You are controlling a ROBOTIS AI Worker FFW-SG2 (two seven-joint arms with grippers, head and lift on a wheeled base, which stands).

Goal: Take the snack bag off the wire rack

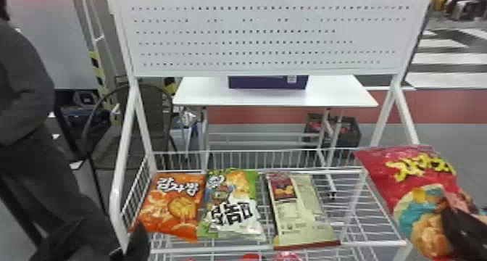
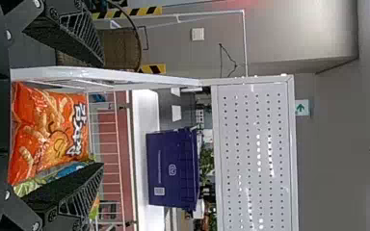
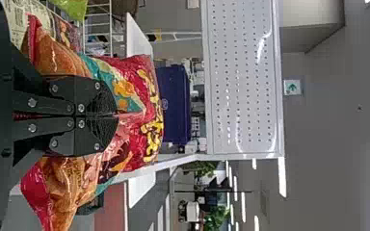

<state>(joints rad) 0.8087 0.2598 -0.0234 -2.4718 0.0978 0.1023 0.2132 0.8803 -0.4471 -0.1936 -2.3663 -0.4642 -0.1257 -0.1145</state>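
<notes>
Slanting in from the near right, the right gripper [image 1: 447, 206] is pinched tight on the red snack bag with yellow lettering [image 1: 404, 178], at the white wire rack's [image 1: 116, 209] right edge. The bag's long axis runs far-left to near-right, lettered end far. The cream packet [image 1: 304, 216] lies well apart. The left gripper [image 1: 108, 231] (near left) gapes wide, empty.
</notes>
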